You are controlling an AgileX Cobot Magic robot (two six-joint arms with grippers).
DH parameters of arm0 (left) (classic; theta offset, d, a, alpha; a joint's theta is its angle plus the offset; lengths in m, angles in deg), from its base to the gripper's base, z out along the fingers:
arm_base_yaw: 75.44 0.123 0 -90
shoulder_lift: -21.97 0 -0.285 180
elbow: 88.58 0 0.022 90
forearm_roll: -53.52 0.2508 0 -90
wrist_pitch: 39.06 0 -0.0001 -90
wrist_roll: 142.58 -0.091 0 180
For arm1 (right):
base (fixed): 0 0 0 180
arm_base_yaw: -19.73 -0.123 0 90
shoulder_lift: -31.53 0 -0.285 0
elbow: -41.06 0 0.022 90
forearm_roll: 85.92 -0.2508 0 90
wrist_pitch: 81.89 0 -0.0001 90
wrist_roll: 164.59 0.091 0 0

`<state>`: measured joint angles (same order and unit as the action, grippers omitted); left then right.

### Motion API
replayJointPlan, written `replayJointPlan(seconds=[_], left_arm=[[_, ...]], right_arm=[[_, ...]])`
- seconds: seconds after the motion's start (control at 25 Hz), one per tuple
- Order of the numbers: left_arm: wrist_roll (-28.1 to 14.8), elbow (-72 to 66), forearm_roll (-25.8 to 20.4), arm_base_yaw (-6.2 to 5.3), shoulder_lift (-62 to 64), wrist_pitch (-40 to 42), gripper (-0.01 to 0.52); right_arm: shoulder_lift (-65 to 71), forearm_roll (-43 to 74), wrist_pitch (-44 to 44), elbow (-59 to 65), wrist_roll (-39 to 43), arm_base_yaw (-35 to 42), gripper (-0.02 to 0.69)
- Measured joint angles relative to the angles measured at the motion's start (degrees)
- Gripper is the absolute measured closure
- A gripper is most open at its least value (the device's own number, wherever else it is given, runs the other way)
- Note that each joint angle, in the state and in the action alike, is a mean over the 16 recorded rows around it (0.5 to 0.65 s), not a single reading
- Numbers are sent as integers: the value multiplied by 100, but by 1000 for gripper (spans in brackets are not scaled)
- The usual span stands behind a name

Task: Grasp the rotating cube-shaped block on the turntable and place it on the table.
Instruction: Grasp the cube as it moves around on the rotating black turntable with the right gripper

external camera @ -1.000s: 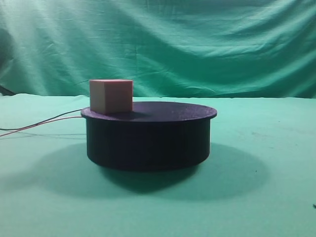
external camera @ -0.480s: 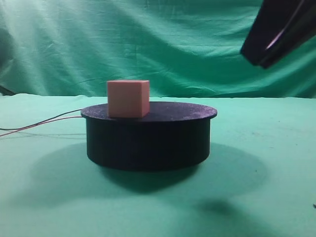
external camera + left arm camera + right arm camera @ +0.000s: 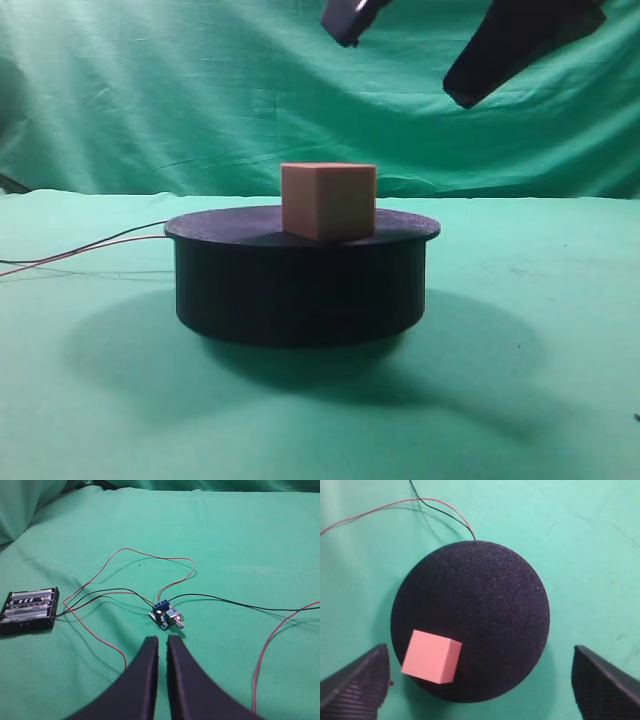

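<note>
Right gripper hanging high above the turntable, jaws spread wide and holding nothing; fingertips seen at both lower corners of the right wrist view, well apart from the block. Left gripper resting elsewhere over the green table, jaws pressed nearly together with only a thin slit between, nothing pinched; in front of it a small circuit board, a battery holder and thin red and black wires.

Cube-shaped block standing flat on the black round top, not in the centre: in the right wrist view close to the rim, on the side nearest the camera. No long axis, being a cube; one vertical edge turned toward the high camera, so two faces shown there. Sides turned at a slant to the line between the two fingers.

Probable risks: with the disc said to rotate, descending to a place already left by the block, and closing on air or on the rim. Closing across the corners instead of flat faces, making the cube twist or jump out. Pushing the block with one finger, so near the edge, likely knocking it off onto the cloth. Pressing too low, hitting the top.
</note>
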<state>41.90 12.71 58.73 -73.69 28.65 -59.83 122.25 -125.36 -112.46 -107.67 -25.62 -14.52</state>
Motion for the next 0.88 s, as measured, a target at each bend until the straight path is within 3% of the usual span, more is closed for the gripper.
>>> replayJointPlan(seconds=[0.12, 0.56, 0.72, 0.88], left_arm=[[0, 0, 0, 0, 0, 0, 514], [0, 0, 0, 0, 0, 0, 514], [0, 0, 0, 0, 0, 0, 514], [0, 0, 0, 0, 0, 0, 514]], right_arm=[[240, -199, 89, -7, -349, -2, 62], [867, -1085, 692, -53, -1510, -3, 337], [629, -884, 727, -66, -1239, 52, 412], [219, -71, 527, -49, -322, 249, 424]])
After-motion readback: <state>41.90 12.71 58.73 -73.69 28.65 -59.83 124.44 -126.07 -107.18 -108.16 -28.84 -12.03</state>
